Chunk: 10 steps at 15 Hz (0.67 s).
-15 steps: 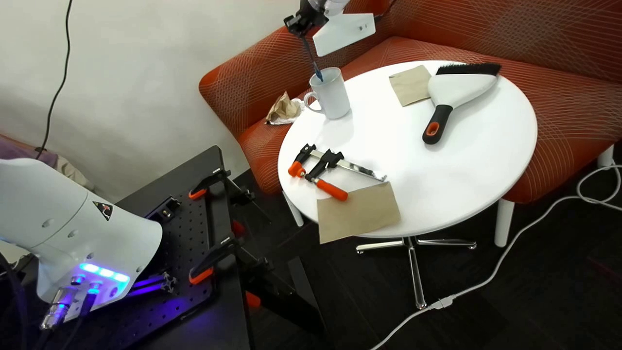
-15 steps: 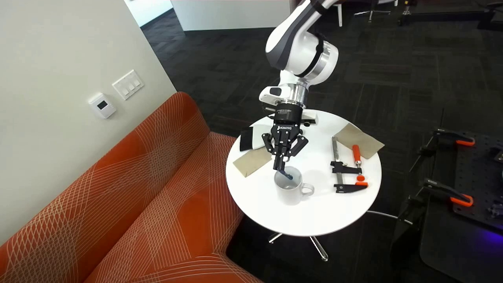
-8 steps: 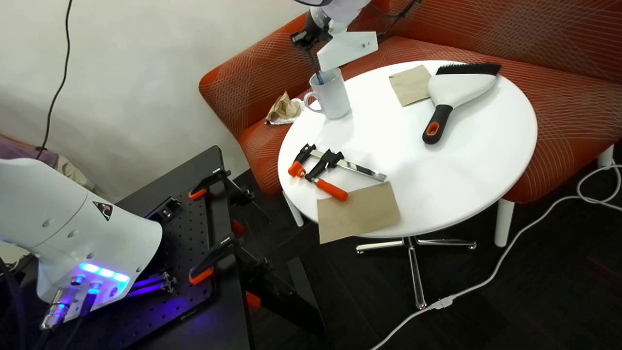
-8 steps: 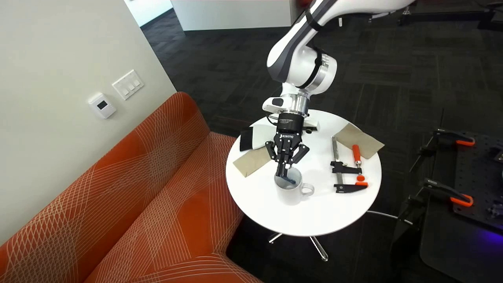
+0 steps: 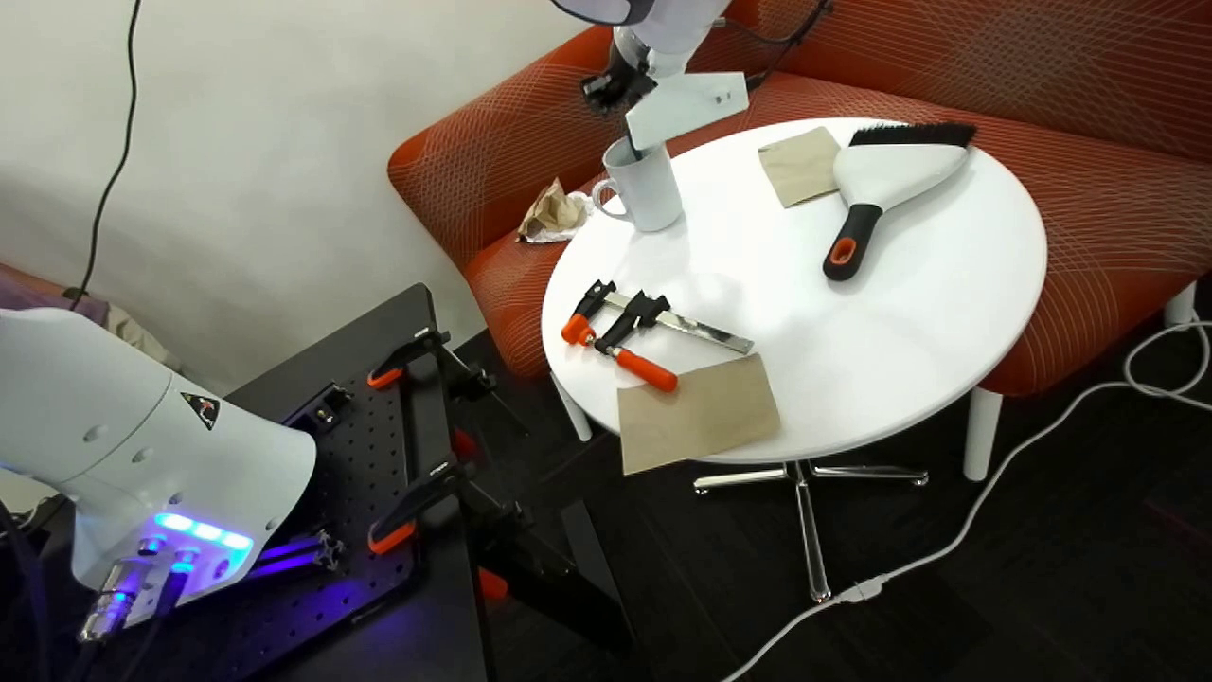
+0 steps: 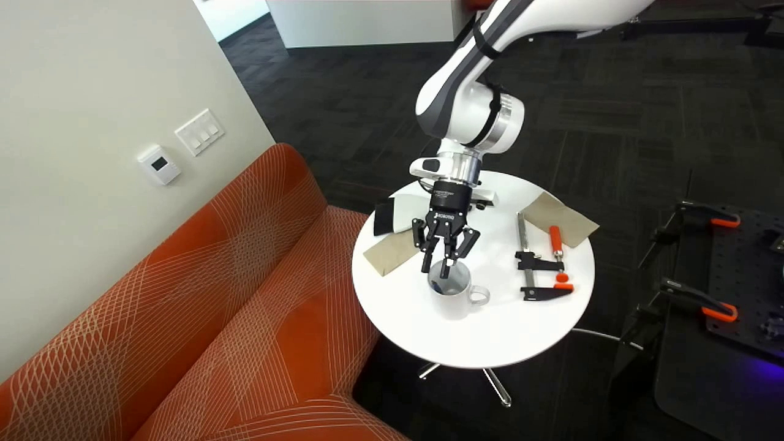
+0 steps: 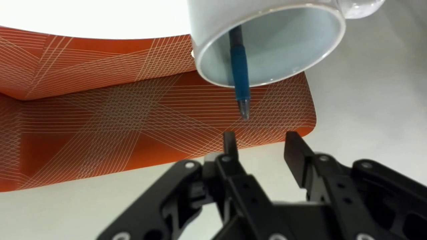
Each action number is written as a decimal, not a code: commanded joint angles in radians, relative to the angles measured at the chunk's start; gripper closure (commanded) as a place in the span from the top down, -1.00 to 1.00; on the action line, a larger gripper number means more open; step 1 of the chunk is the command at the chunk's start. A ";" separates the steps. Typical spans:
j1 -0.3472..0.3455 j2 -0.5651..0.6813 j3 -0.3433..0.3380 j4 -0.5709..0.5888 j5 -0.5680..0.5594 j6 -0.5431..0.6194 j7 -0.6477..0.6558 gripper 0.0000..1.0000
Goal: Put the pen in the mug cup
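Observation:
The mug cup is white and stands upright on the round white table; it also shows in an exterior view and in the wrist view. The pen, dark with a blue grip, lies inside the mug, leaning on its wall. Its clear tip end pokes past the rim in the wrist view. A bit of the pen shows inside the mug in an exterior view. My gripper is open and empty, its fingers apart from the pen. It hangs just above the mug opening.
An orange-handled clamp lies near the mug on the handle side. A brown paper, a smaller brown paper and a white dustpan with brush lie on the table. An orange sofa borders it.
My gripper has come down toward the mug with the pen, then opened. The pen has left the fingers and now rests in the mug. The mug has not moved.

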 commanded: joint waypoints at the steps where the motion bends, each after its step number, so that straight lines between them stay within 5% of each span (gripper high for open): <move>1: 0.048 -0.085 -0.010 -0.062 0.011 0.085 0.042 0.47; 4: 0.076 -0.159 -0.008 -0.114 -0.010 0.125 0.074 0.95; 10: 0.111 -0.330 -0.008 -0.210 -0.109 0.118 0.175 1.00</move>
